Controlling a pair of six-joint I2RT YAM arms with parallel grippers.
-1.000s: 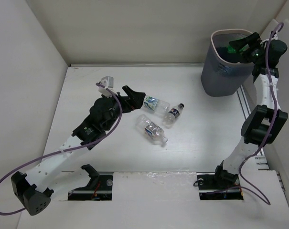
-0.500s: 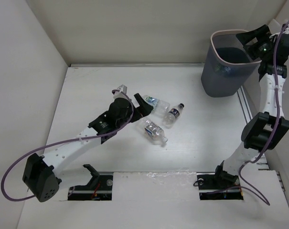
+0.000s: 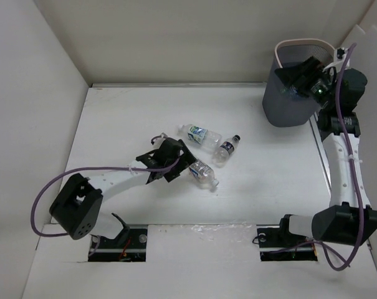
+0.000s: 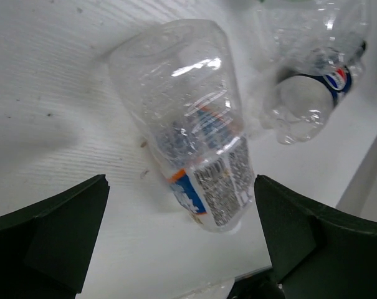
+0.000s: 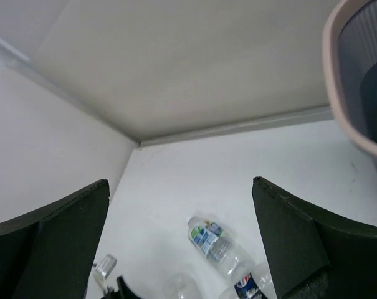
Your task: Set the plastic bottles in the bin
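**Q:** Why does the left gripper point(image 3: 179, 163) sit so low at the left of the table point(image 3: 113, 124)?

**A:** Its jaws stand wide apart, one either side of the red-and-blue-labelled bottle point(image 4: 188, 137). The bottle lies on its side, ungripped, so this looks like lining up a grasp across its body.

**Q:** And the pair just beyond?

**A:** The green-and-blue-labelled bottle point(image 3: 200, 134) and the black-capped bottle point(image 3: 226, 149) lie close together on the table, apparently awaiting their turn.

**Q:** At the right?

**A:** The bin point(image 3: 288, 106) stands in the far corner. The right gripper point(image 3: 298, 73) hangs at its rim, jaws spread and empty, seemingly free for another pick.
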